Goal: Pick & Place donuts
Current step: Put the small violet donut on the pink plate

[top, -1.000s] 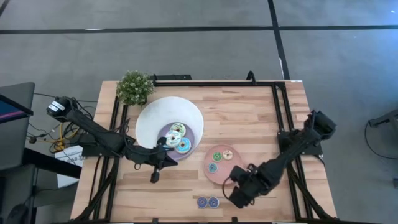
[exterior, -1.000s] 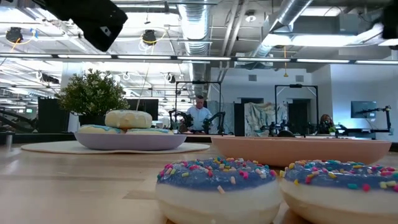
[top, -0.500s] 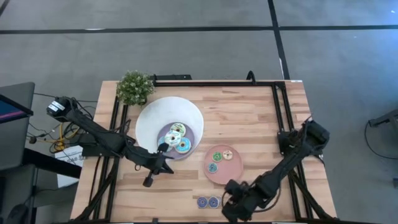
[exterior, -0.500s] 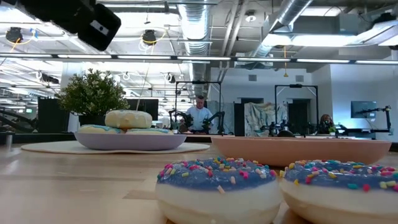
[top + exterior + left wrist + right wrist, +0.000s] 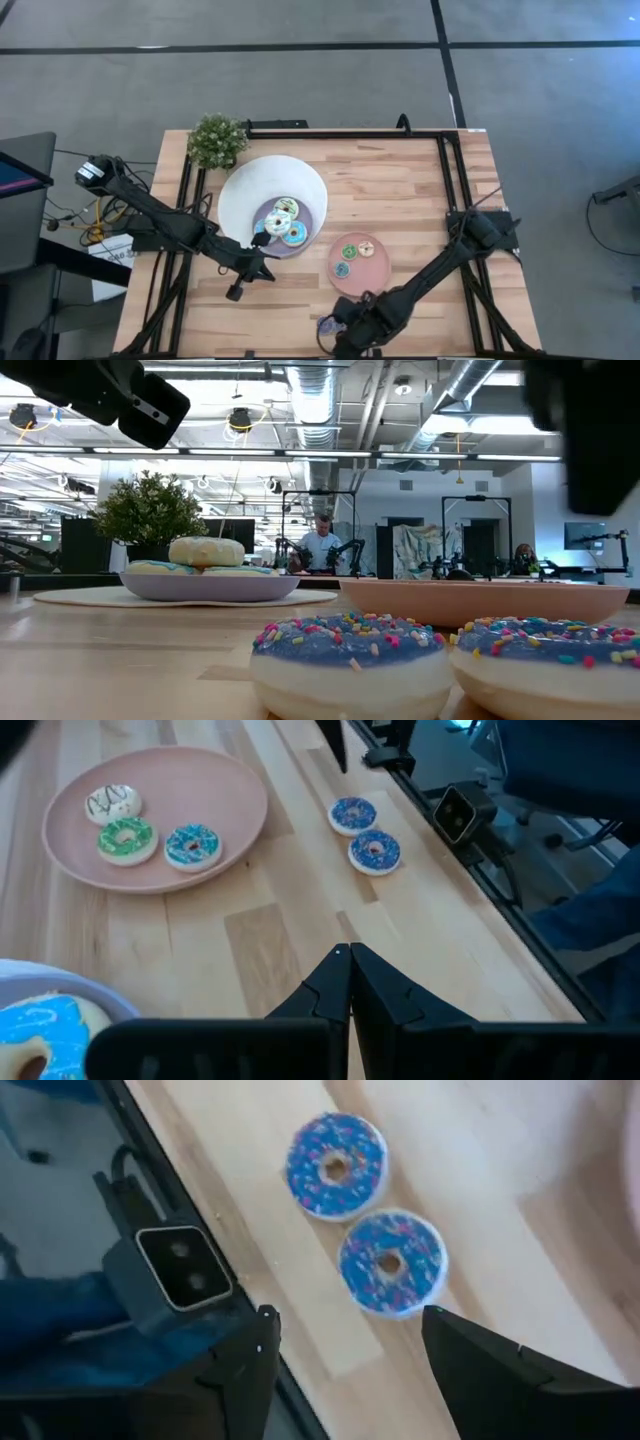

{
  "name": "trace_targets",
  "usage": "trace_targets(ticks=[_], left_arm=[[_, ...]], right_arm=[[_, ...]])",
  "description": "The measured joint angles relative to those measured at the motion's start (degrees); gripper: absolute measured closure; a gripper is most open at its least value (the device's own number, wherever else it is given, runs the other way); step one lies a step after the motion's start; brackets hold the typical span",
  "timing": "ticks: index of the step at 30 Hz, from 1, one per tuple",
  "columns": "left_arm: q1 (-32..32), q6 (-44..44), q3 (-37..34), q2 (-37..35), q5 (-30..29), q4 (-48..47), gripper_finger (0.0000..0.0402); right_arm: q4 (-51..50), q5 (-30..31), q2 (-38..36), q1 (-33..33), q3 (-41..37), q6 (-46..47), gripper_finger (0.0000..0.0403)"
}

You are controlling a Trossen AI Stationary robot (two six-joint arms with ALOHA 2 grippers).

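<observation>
Pale wood planks make up the table (image 5: 400, 190), and at its far left corner stands a small green potted plant (image 5: 216, 139). Just beside it sits a big white round mat with a lilac plate on it, where four donuts lie piled together — a cream one (image 5: 286, 208), a pale green one, a blue one (image 5: 294, 234) and a fourth partly hidden under the left arm. The left gripper (image 5: 236, 291) hangs over bare wood near the mat's front edge; in its own wrist view the two dark fingers (image 5: 375, 985) meet at the tips, so the jaws are closed on nothing.

Further right, the round pink plate (image 5: 372, 270) holds three small donuts: a green one (image 5: 349, 252), a white one (image 5: 366, 248) and a blue one (image 5: 342, 269), near each other but apart. Near the table's front edge, in front of the plate, lie two donuts with dark blue icing and sprinkles (image 5: 336, 1166) (image 5: 392, 1263), side by side and just touching. In the high view the right arm covers most of them.

The right gripper (image 5: 345, 1342) hovers above this pair — its jaws stand wide apart and hold nothing, with one finger (image 5: 490, 1370) just beyond the nearer donut. From table height the same pair fills the foreground (image 5: 350, 660), with the plate's rim (image 5: 485, 600) behind and a person seated far off in the room.
</observation>
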Motion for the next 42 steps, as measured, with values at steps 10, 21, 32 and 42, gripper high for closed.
trace_targets(ticks=[10,21,32,42], left_arm=[[0.02,2.03,0.00,0.00,-0.39,-0.60,0.0401],[0.02,2.31,0.00,0.00,-1.91,-1.12,0.0401],[0.04,5.07,0.00,0.00,-3.37,-1.45,0.0401],[0.11,6.71,0.00,0.00,-5.31,-1.42,0.0401]], right_arm=[[-2.15,1.86,2.48,0.04,2.10,-19.86,0.0168],[-1.58,1.34,2.50,-0.72,1.27,-30.25,0.0140],[6.23,0.99,2.50,-1.31,-2.87,-36.05,0.0058],[7.44,2.78,3.91,-1.43,-3.51,-42.73,0.0035]])
